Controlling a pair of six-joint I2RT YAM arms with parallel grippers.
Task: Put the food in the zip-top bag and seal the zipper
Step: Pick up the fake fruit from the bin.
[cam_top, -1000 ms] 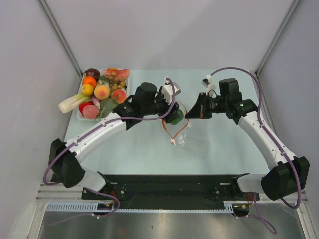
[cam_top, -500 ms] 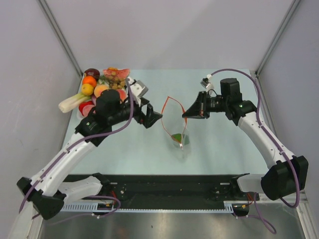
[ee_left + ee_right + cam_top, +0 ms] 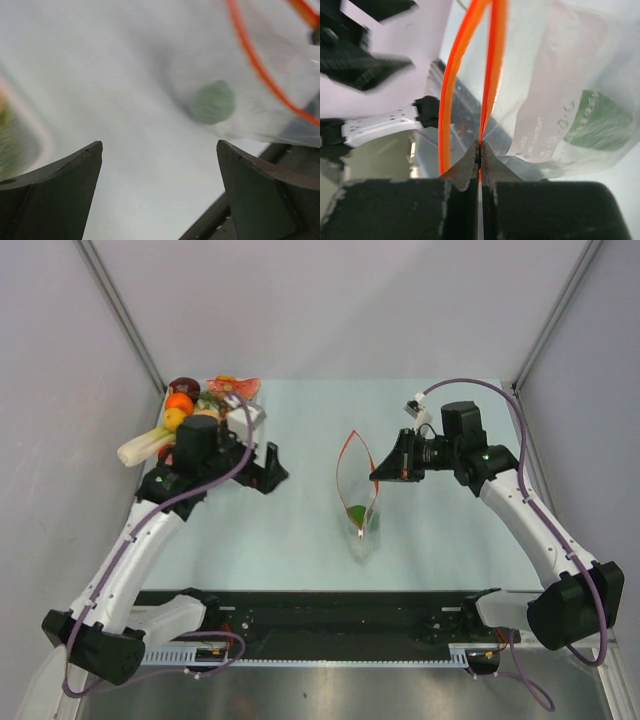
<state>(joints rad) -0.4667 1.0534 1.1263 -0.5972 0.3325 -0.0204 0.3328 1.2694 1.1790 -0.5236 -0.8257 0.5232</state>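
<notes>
The clear zip-top bag [image 3: 358, 502] hangs mid-table with its mouth held open, one green toy food [image 3: 356, 512] lying inside it. Its red-orange zipper [image 3: 345, 462] forms an open loop. My right gripper [image 3: 378, 472] is shut on the zipper's right edge, as the right wrist view [image 3: 480, 150] shows, beside the bag's whitish label [image 3: 545, 110] and the green food [image 3: 597, 125]. My left gripper [image 3: 275, 472] is open and empty, left of the bag and near the tray. In the left wrist view the gripper [image 3: 160, 150] faces the blurred bag and green food [image 3: 213, 102].
A clear tray [image 3: 160, 472] at the far left holds several toy fruits and vegetables, with a pale stalk [image 3: 145, 445] hanging over its left side. Grey walls enclose the table on three sides. A black rail [image 3: 340, 605] runs along the near edge.
My left arm has drawn back left from the bag's mouth toward the tray, leaving the green food in the bag. My right gripper keeps its hold on the zipper.
</notes>
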